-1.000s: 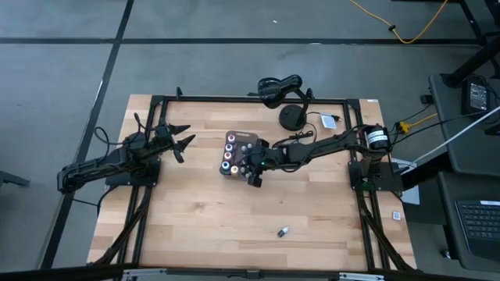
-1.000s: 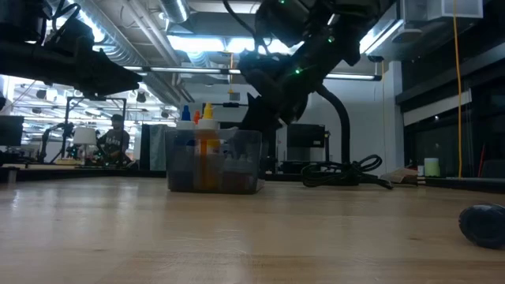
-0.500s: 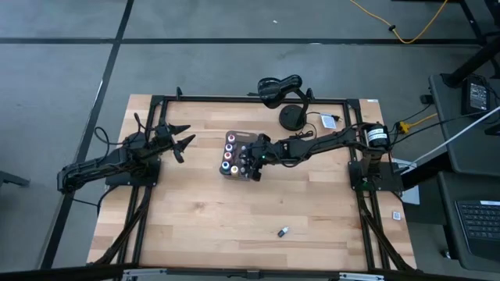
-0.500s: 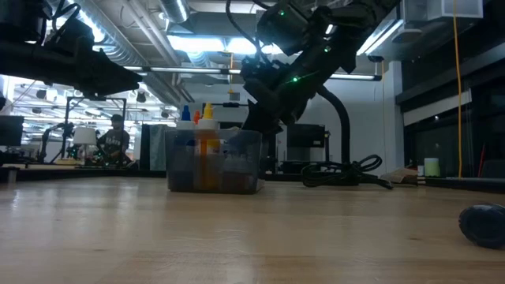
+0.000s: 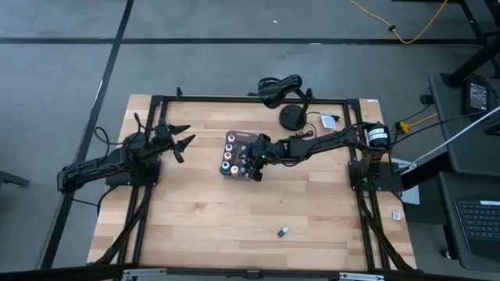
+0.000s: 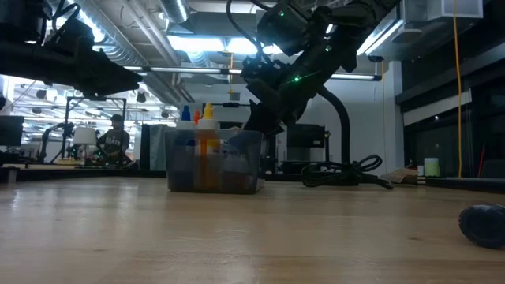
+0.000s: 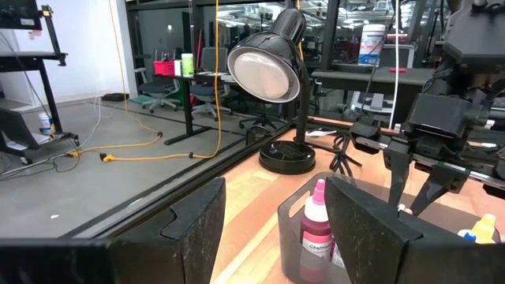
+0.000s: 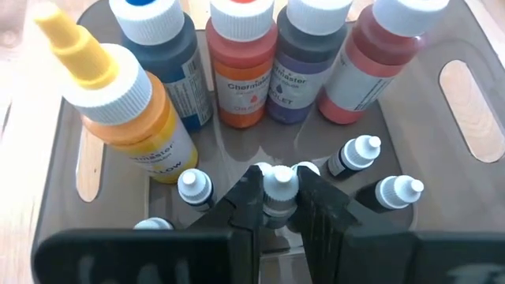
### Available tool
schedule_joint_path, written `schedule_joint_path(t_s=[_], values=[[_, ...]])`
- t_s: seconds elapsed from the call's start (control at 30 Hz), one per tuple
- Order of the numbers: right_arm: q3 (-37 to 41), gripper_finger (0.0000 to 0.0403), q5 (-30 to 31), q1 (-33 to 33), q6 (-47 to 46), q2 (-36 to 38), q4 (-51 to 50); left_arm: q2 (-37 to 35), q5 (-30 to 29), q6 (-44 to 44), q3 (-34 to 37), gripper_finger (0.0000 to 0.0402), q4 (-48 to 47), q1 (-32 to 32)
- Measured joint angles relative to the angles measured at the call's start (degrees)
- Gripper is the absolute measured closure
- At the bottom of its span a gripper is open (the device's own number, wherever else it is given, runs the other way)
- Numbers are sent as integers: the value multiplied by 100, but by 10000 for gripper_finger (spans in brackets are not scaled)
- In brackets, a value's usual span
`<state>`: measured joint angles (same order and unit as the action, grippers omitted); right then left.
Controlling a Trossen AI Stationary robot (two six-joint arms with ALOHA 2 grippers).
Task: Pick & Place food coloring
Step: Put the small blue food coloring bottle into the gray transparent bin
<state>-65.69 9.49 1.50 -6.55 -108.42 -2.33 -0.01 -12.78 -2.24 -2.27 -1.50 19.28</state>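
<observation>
A grey see-through tray (image 5: pixel 226 173) stands mid-table holding the food coloring: tall bottles in yellow (image 8: pixel 134 118), blue, orange, violet and red, with small white-capped dropper bottles (image 8: pixel 196 189) in front of them. My right gripper (image 8: pixel 278 207) reaches into the tray's near right part (image 5: pixel 251 166), shut on one small dropper bottle. My left gripper (image 5: pixel 186 140) waits open at the table's left, level with the tray and apart from it. One small dark bottle-like thing (image 5: pixel 282 231) lies alone near the table's front edge. My right gripper pinches a small dropper bottle by its white cap (image 8: pixel 278 181) between its two fingers (image 8: pixel 246 207). The fingers slant down from the table's right side. The bottle stays upright among the other small bottles in the tray; its body and base are hidden by the fingers.
A black desk lamp (image 5: pixel 280 87) with a round base (image 5: pixel 293 117) and cable stands at the far edge, right of the tray. Bare wood lies in front of the tray (image 5: pixel 234 218). People and benches show in the room beyond (image 6: pixel 117 138).
My right gripper has edged a little toward the table's far edge, further over the tray, and has kept still for the last half second. Its fingers stay shut. The tray and bottles have not moved.
</observation>
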Motion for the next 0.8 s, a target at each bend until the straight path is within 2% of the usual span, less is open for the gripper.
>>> schedule_joint_path(t_s=[0.8], values=[[24,340,-84,22,115,-9,-94,0,0,0,-2,190,1,0]])
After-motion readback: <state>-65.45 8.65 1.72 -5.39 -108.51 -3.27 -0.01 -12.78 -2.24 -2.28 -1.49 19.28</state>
